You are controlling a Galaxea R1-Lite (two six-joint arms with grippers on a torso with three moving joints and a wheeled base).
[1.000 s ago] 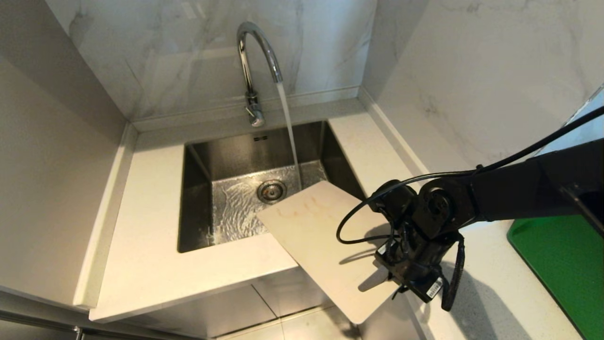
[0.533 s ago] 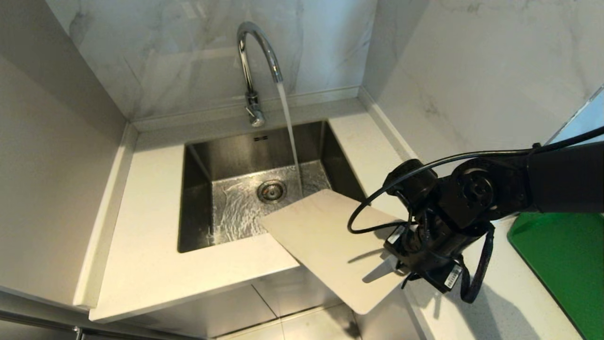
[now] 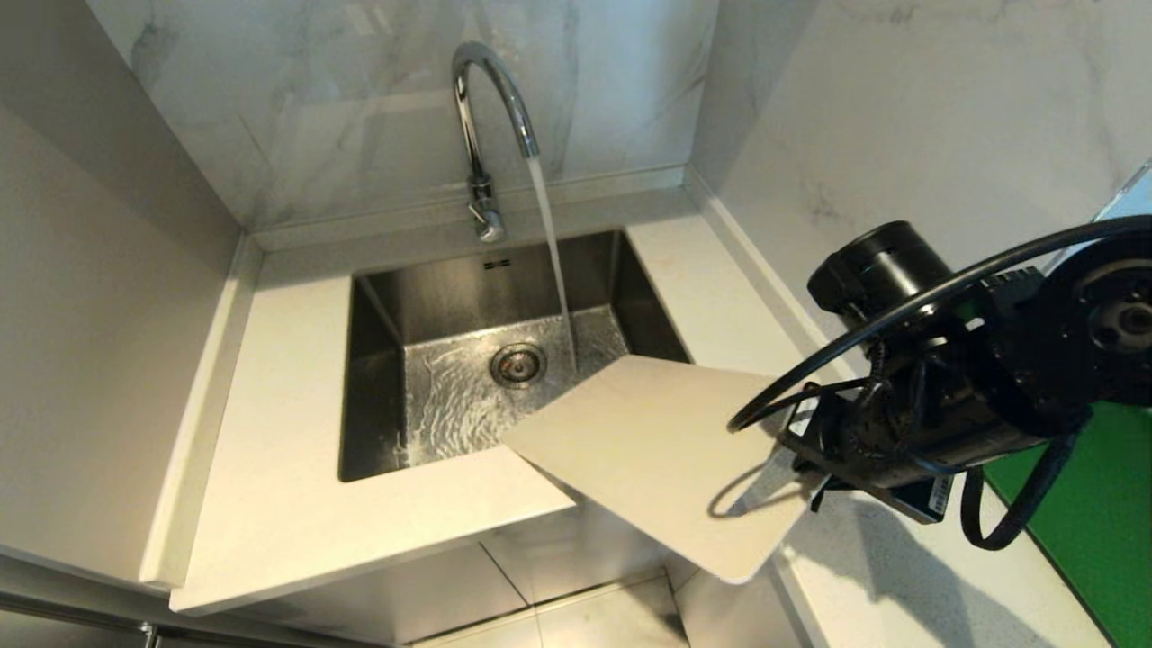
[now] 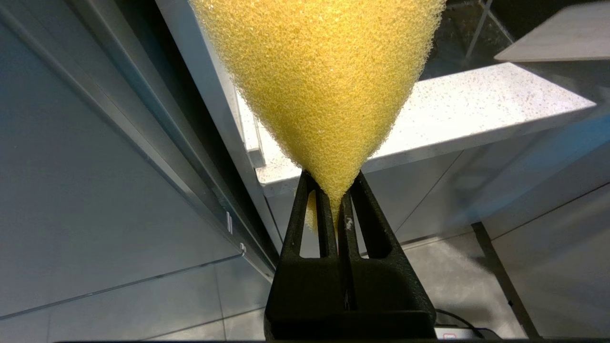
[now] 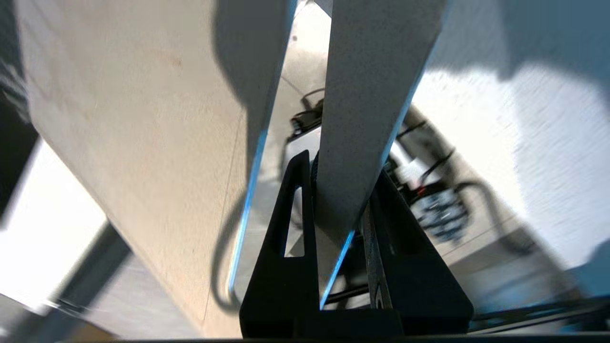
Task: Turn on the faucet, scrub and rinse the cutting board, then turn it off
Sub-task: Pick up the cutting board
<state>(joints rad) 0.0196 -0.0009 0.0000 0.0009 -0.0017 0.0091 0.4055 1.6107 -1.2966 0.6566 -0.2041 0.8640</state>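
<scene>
A white stone table wraps a steel sink set near its back edge, w/ marble walls behind and to the right. The left tool is seen only in the left wrist view, well above table height by the table's front-left corner: its jaws are pressed together on the narrow end of a yellow sponge, which fans out beyond the fingertips. At the back edge, centred behind the sink, the faucet is shown running; a water stream falls into the basin just right of the drain, and the basin floor is rippled. Right of the sink, the cutting board is held up off the table, nearly flat, one corner over the sink's front-right corner, another overhanging the table's front edge. It is clamped at its right end by the right tool, jaws closed on the slot-handle strip. At the far right edge a green mat is partly visible.
</scene>
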